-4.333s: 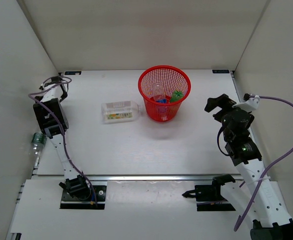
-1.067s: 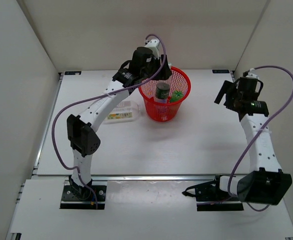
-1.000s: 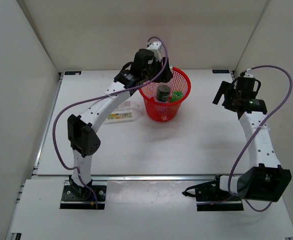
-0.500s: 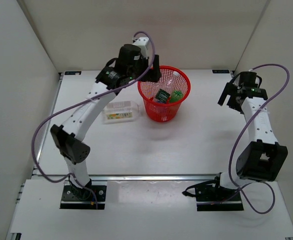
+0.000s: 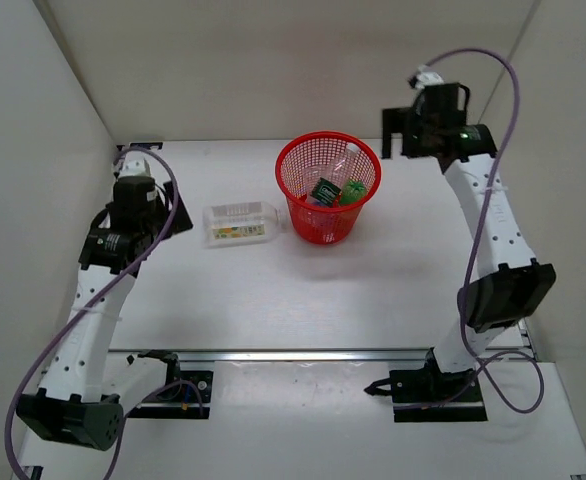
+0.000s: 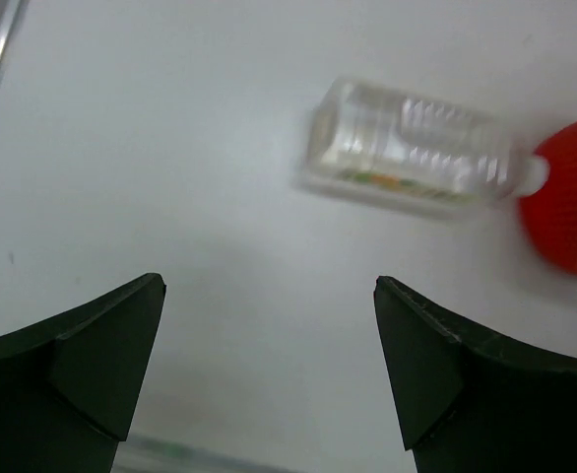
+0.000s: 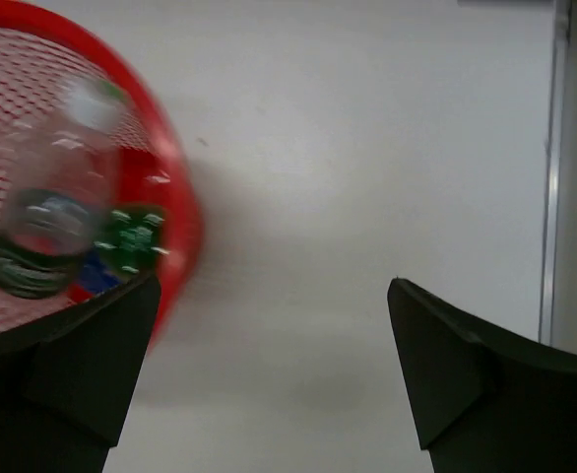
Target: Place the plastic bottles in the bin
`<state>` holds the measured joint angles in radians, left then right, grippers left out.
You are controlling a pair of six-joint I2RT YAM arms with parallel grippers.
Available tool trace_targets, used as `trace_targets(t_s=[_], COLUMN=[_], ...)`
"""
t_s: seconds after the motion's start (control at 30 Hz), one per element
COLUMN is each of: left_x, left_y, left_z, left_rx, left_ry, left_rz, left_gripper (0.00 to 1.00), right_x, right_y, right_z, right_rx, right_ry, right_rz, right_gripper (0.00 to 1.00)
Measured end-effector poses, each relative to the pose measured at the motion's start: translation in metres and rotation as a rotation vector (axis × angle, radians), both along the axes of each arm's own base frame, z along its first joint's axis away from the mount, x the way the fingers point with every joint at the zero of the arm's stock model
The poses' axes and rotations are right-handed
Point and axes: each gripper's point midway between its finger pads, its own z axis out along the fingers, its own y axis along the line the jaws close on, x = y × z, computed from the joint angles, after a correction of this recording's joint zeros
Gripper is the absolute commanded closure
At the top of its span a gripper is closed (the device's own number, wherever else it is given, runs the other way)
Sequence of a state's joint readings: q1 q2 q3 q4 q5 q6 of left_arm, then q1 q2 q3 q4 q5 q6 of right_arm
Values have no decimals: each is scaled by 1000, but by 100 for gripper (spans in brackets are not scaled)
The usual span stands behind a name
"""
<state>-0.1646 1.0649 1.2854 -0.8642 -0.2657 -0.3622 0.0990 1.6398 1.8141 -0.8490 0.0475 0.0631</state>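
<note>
The red mesh bin (image 5: 320, 226) stands at the table's back middle. Inside it lie a clear bottle with a dark label (image 5: 327, 186), a small green bottle (image 5: 353, 191) and a bit of blue label (image 5: 316, 201). A larger squarish clear bottle (image 5: 240, 222) lies on its side on the table just left of the bin. My left gripper (image 5: 176, 222) is open and empty, left of that squarish bottle (image 6: 412, 148). My right gripper (image 5: 391, 135) is open and empty, raised near the back wall to the right of the bin (image 7: 177, 192).
White walls close in the table on the left, back and right. In the left wrist view the bin's red edge (image 6: 570, 209) touches the squarish bottle's cap end. A metal rail (image 5: 273, 354) runs along the near edge.
My left gripper opened over the bin, and the dark-labelled bottle now lies inside. The left arm then swung back to the table's left side. The right arm swung toward the back, nearer the bin.
</note>
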Motion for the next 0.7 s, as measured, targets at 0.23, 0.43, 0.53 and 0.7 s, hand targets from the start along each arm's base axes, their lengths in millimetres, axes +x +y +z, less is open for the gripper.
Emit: trace_targets(t_s=[0.23, 0.43, 0.53, 0.7], left_x=[-73, -86, -78, -60], left_y=[41, 64, 69, 71], left_z=[-97, -77, -51, 1], left_rx=[-17, 10, 17, 19], left_ry=[281, 231, 163, 29], left_rz=[239, 381, 414, 426], left_gripper=[1, 2, 1, 1], right_x=[22, -7, -14, -12], right_y=[217, 347, 393, 443], right_z=[122, 72, 31, -31], right_rx=[43, 74, 140, 225], right_ry=[-380, -354, -291, -204], right_rz=[583, 915, 1016, 1084], right_gripper=[3, 3, 2, 1])
